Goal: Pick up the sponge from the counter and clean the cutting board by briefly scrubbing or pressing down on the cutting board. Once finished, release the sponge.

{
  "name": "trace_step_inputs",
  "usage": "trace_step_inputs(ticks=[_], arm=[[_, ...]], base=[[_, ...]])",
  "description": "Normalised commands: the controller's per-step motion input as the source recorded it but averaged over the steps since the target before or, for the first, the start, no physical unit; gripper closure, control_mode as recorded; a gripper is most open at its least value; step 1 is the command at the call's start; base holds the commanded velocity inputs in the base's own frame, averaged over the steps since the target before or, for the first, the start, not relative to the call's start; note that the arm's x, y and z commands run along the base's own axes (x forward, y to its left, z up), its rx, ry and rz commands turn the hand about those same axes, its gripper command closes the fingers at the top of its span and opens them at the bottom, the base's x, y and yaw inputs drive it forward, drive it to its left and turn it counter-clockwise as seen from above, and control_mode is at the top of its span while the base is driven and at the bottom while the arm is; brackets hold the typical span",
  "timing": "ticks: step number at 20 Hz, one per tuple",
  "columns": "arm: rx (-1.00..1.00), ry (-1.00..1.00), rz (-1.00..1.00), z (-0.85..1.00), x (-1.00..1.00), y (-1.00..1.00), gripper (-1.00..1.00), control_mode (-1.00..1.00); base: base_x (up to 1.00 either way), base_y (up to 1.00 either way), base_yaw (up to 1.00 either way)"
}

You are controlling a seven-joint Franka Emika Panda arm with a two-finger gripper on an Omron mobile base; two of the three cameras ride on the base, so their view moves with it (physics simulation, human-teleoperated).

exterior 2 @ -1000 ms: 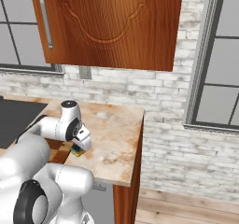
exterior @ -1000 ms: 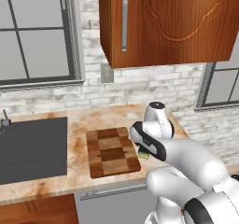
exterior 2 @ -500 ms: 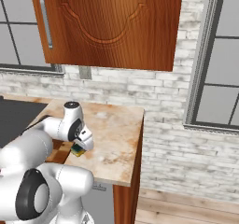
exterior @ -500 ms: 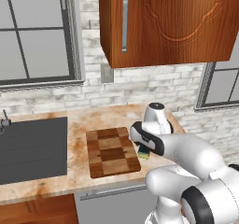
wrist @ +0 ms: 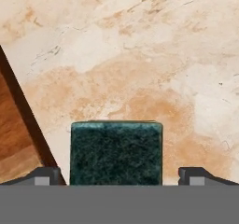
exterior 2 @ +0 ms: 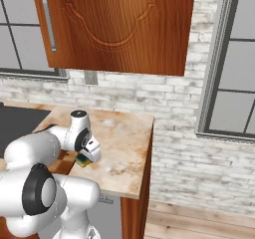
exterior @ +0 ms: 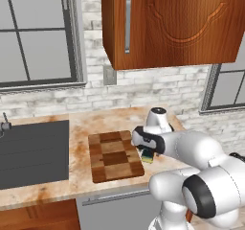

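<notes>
- Two-finger dark gripper (wrist: pixel 120 175) w/ tips spread wide, one either side of the small rectangular sponge, yellow body w/ dark green top (wrist: pixel 116 152); a narrow gap shows on each side, so nothing is grasped yet.
- Sponge lies on the beige-and-orange mottled stone counter (wrist: pixel 154 55), just right of the checkered light/dark brown wooden cutting board (exterior: pixel 115 155).
- Risk: closing too high pinches only the soft top layer; sponge may squash and slip out.
- Risk: off-centre approach nudges it against the board edge.
- Surface: smooth stone, probably low grip.
- Room: dark grey sink basin (exterior: pixel 32 151) at left, brown wooden wall cabinet (exterior: pixel 167 23) above, whitish brick wall (exterior 2: pixel 174 118), windows.
</notes>
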Motion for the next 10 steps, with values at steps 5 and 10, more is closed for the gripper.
trace_step_inputs(ticks=[5, 10], arm=[[0.00, 0.00, 0.00, -0.20, 0.00, 0.01, -1.00, -1.00], [0.00, 0.01, 0.00, -0.18, 0.00, 0.02, -1.00, -1.00]], base=[[0.00, 0.00, 0.00], [0.00, 0.00, 0.00]])
